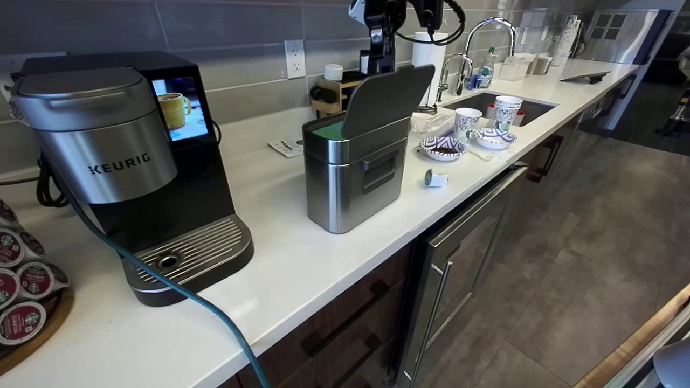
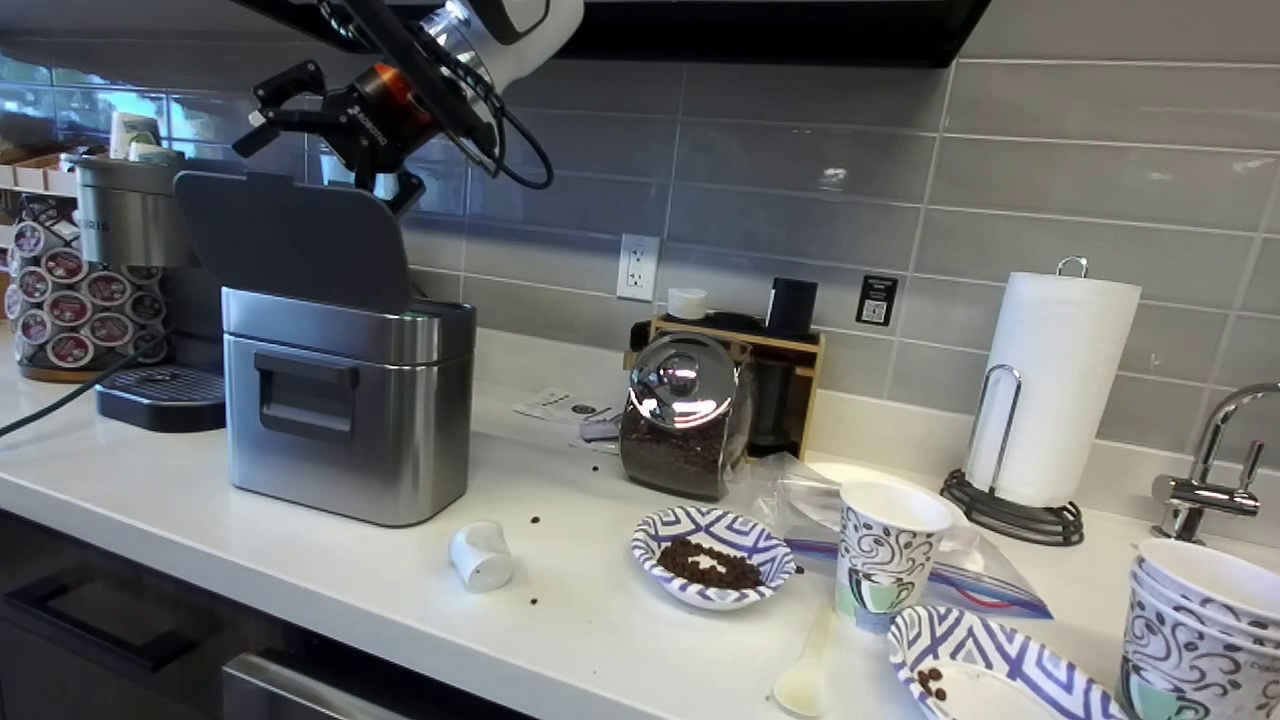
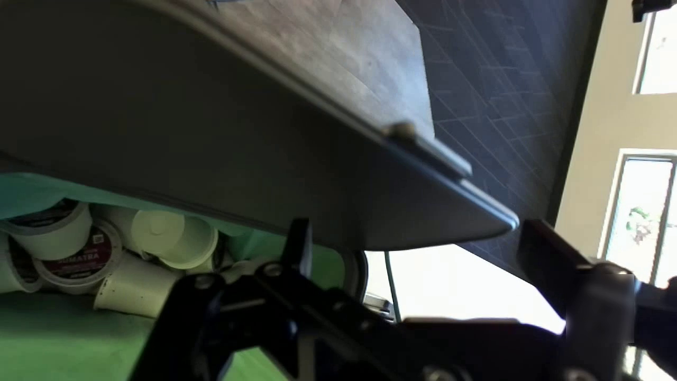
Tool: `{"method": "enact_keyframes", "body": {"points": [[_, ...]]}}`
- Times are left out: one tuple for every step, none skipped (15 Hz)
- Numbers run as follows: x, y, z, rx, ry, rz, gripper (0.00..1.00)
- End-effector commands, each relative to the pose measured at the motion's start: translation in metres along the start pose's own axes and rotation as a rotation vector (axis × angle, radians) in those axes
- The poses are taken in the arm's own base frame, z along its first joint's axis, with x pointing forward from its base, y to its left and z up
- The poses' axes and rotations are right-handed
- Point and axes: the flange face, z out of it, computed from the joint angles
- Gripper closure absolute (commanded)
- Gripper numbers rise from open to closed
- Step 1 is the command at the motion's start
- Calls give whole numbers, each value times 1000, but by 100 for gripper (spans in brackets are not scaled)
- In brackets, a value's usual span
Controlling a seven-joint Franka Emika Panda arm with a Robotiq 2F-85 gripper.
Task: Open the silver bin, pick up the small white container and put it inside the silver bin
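The gripper stands spread, seemingly holding nothing; in the wrist view at least five pods lie at its nine o'clock, inside the bin. In an exterior view the bin's raised lid is at the gripper's five o'clock. The one container lies on its side on the counter, apart from the bin at half-past-four. It should be light, smooth, thin-walled and apt to roll; pinch gently across its sides. Farther, towards four: two bowls, one cup, one cup stack.
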Motion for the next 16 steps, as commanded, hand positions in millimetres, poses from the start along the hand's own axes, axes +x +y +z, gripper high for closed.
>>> {"method": "enact_keyframes", "body": {"points": [[-24,-16,4,-125,36,-2,0],[-29,-22,3,-177,51,-9,0],[-35,-27,2,-224,60,-19,0],[-39,-31,1,-273,77,-26,0],[-45,-35,1,-315,94,-36,0],[-49,-38,-1,-349,124,-46,0],[-54,-40,-1,-373,149,-52,0],[-59,-40,-2,-393,180,-50,0],[-64,-42,-2,-418,212,-46,0],[-68,-47,-4,-460,245,-46,0],[-73,-50,-6,-514,286,-47,0],[-76,-54,-10,-551,329,-45,0],[-79,-58,-14,-594,365,-34,0],[-82,-62,-17,-636,398,-20,0],[-86,-66,-20,-680,427,-6,0],[-91,-70,-23,-723,456,11,0]]}}
